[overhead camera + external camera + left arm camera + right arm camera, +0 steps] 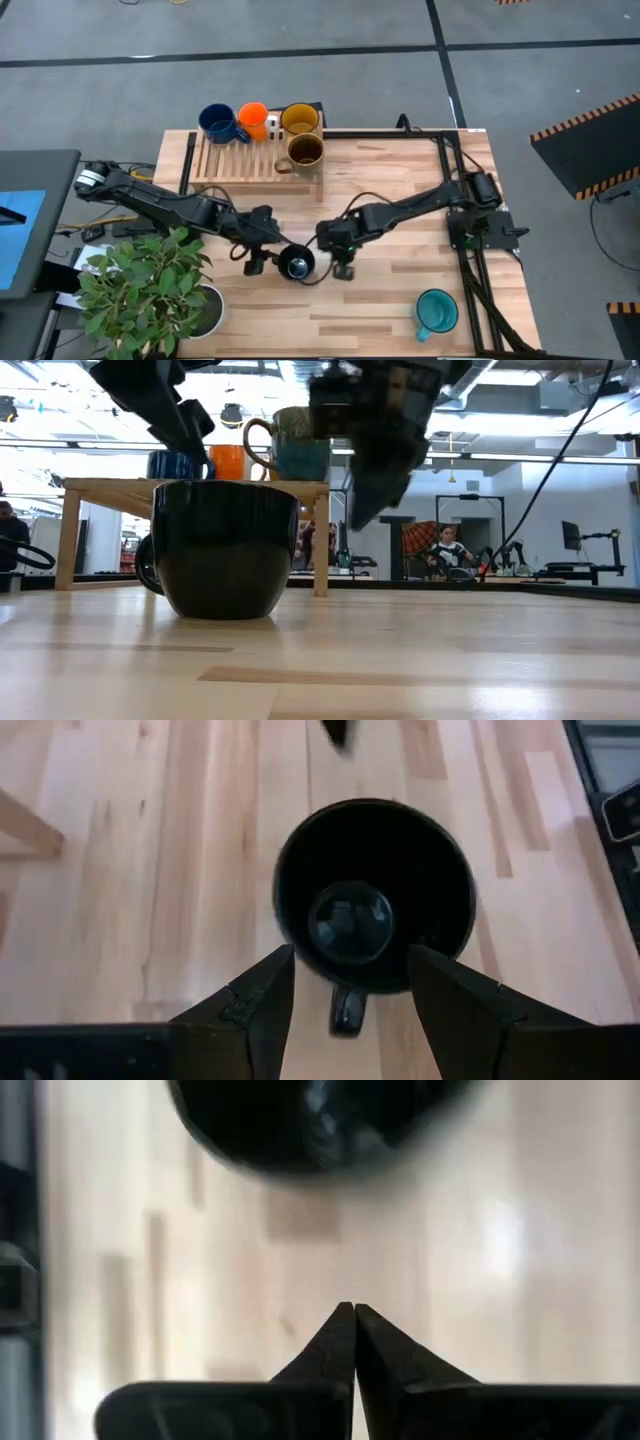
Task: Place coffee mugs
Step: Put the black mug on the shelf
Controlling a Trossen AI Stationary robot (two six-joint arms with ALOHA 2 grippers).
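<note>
The black mug (pixel 296 264) stands upright on its base on the table (pixel 400 290), its handle (pixel 347 1010) toward my left gripper. My left gripper (pixel 350 956) is open above the mug's left side, one finger on each side of the handle, with no touch showing. My right gripper (pixel 353 1316) is shut and hovers just right of the black mug (pixel 310 1120). Blue (pixel 217 122), orange (pixel 252 117), yellow (pixel 300 119) and olive-brown (pixel 305 150) mugs stand on a slatted wooden rack (pixel 240 160). The teal mug (pixel 436 310) stands near the table's near right corner.
A leafy plant (pixel 145 285) in a white pot (pixel 205 312) fills the near left corner beside my left arm. A black frame (pixel 455 180) runs along the right edge. Bare wood lies between the black mug and the teal mug. A person (pixel 447 550) sits in the room behind.
</note>
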